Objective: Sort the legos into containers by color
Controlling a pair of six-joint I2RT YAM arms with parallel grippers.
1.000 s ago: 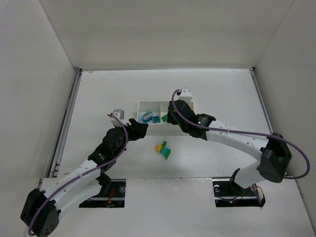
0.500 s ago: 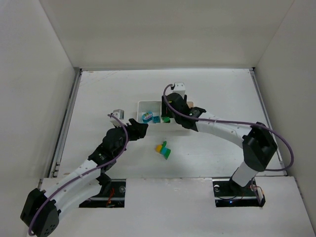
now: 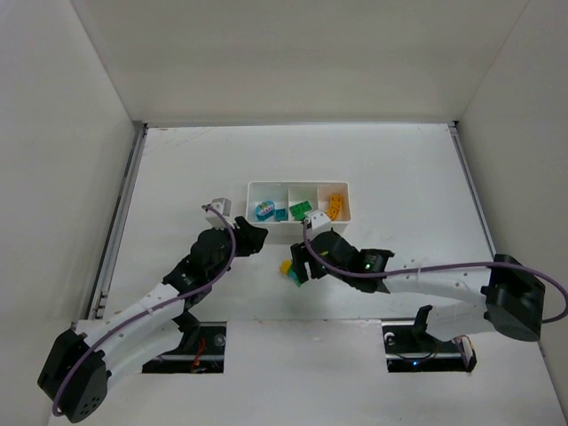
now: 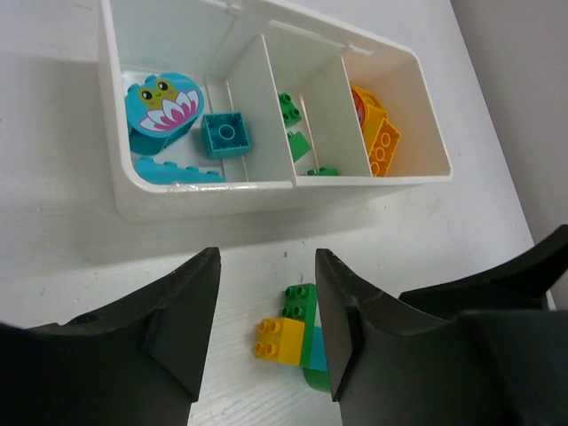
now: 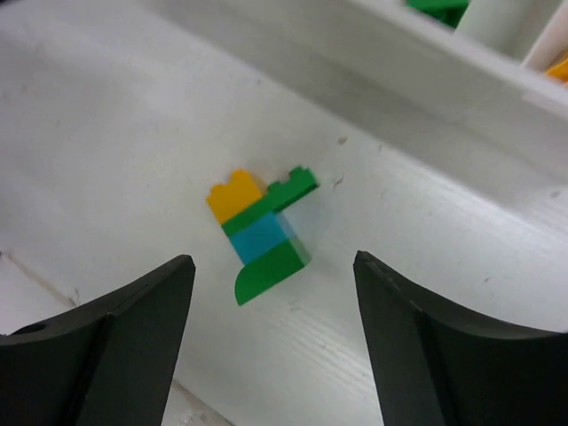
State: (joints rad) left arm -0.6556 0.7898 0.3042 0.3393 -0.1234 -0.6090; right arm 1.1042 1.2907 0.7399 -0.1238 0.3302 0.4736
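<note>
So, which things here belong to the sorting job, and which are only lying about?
Job: tray; teal bricks, green bricks and orange bricks inside it; joined bricks on the table; left gripper and right gripper, both open.
Not the job: table, walls.

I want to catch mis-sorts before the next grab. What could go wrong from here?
The clump of yellow, green and teal bricks on the table looks stuck together. The open right gripper above it may lift everything at once, which would put mixed colours into one compartment of the tray. The open left gripper faces the same clump, so the two arms might collide there.
</note>
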